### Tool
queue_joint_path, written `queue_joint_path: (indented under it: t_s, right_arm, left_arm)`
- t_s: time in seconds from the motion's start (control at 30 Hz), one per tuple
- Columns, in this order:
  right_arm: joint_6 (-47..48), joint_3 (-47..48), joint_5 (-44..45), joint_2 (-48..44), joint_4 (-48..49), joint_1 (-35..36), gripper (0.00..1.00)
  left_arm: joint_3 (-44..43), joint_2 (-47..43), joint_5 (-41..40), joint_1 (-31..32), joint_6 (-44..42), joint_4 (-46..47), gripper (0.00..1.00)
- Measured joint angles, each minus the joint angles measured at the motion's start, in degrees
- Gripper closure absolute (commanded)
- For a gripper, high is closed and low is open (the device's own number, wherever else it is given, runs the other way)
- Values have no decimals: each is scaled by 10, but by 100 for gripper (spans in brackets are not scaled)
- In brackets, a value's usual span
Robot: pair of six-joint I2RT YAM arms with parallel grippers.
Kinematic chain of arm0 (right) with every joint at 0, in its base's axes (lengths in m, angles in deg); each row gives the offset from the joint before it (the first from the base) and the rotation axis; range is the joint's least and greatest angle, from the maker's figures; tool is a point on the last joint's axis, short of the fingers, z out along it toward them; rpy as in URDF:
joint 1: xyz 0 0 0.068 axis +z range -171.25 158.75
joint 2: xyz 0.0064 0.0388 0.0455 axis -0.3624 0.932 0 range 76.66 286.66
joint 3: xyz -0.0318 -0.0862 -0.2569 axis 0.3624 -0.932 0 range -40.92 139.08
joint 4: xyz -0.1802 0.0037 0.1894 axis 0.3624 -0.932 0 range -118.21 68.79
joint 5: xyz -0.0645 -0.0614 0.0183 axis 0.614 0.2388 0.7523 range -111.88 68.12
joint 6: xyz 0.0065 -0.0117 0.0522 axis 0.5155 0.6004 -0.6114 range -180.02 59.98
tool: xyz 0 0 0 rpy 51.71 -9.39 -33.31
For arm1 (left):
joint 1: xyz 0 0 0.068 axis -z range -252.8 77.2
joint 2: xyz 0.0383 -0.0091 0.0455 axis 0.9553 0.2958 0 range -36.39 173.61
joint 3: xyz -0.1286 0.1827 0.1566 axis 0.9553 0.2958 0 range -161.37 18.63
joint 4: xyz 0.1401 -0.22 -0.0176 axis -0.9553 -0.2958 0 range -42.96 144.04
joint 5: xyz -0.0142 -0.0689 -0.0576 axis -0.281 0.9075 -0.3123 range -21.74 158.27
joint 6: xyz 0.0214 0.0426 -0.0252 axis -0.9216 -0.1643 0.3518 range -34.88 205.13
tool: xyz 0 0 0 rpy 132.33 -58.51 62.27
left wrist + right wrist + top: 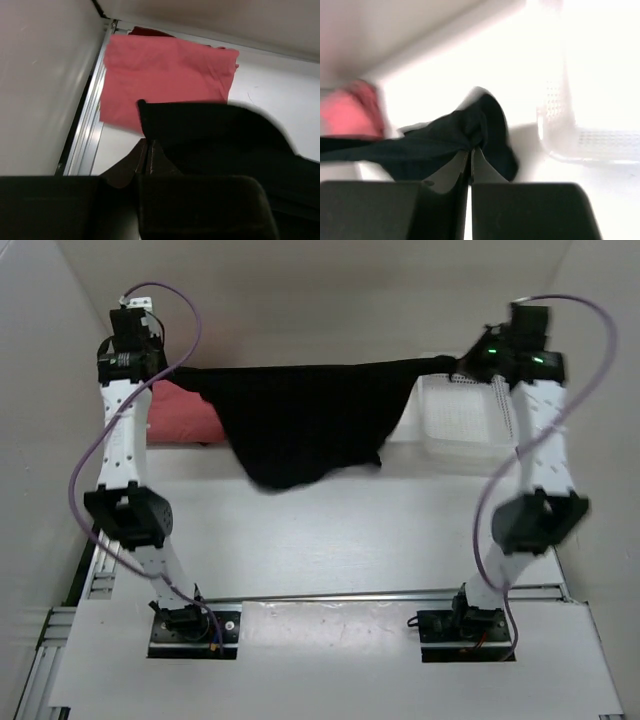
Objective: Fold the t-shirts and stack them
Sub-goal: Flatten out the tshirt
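The black t-shirt (pixel 300 425) hangs in the air above the back of the table, stretched between both grippers and sagging to a point in the middle. My left gripper (pixel 168 375) is shut on its left corner, and the cloth (pixel 225 135) bunches right at the closed fingertips (pixel 149 142). At the shirt's right corner my right gripper (pixel 458 365) is shut too, pinching a wad of black cloth (pixel 445 137) at its tips (pixel 471 149). A folded salmon pink t-shirt (pixel 185 415) (pixel 165 75) lies at the back left. Dark maroon cloth (pixel 150 31) peeks out behind it.
A white perforated basket (pixel 465 420) (pixel 570 135) stands at the back right, under the right gripper. White walls close the table in on the left, back and right. An aluminium rail (pixel 90 115) runs along the left edge.
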Motion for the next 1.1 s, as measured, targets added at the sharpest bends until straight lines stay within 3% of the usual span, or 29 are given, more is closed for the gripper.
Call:
queue_joint_path:
  t_s: [0.13,0.27,0.6,0.77,0.87,0.97,1.0,1.1]
  right_arm:
    - [10,-151,-18,-248,39,-38,100]
    - [33,-253,-25,-408,49,-24,100]
    - [-5,-812,-42,-567,4,-29,100]
    - [-58,-942,-52,-721,-52,-29,100]
    - [-79,-966,-68,-685,-37,-21,100]
    - [-74,-906,-68,-537,-26,0,100]
    - [-67,-852,-64,-468,-37,8,100]
    - [-23,-554,-57,-213,-73,33,100]
  left_arm:
    - [159,-171,5,-8,2,35,90]
    - [260,-287,6,-15,2,80,90]
    - [647,-384,5,-3,1,47,90]
    - [844,-450,-13,-4,0,-2,90]
    - [879,-456,-16,-6,-1,-27,90]
    - [824,-398,-14,0,-1,-34,90]
    - [772,-356,-12,5,-1,-45,90]
    - [544,-210,-11,22,-1,-50,90]
